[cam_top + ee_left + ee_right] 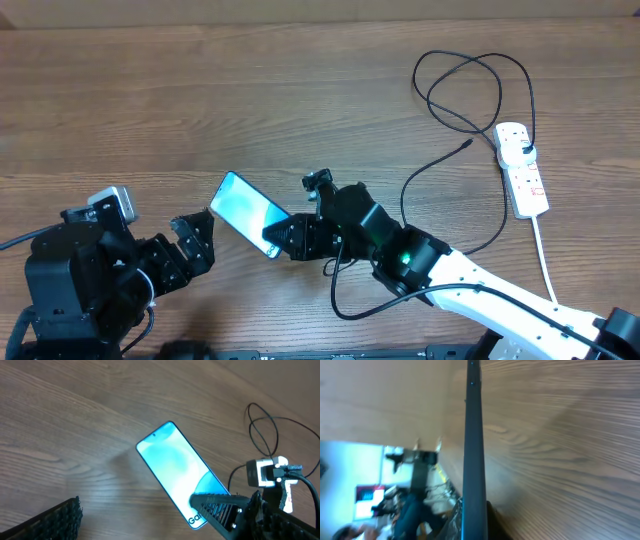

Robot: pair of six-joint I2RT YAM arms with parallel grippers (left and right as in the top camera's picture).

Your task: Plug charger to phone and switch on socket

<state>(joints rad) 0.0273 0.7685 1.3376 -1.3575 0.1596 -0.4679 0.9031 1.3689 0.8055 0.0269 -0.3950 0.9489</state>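
The phone sits clamped at its lower end between the right jaws. The left jaws are spread wide and empty, with the phone's upper corner just ahead of them.

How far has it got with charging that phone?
Done: the charger plug head seems seated in the socket. In hand: the right claw grips the phone by its lower end, tilted off the table; the left claw hangs open beside it. Left: the cable tip lies loose, unplugged; then switching on.

Edge-on phone against the wood-grain table
It runs as a thin dark strip from top to bottom, its lower end clamped between the dark jaws of the right gripper.
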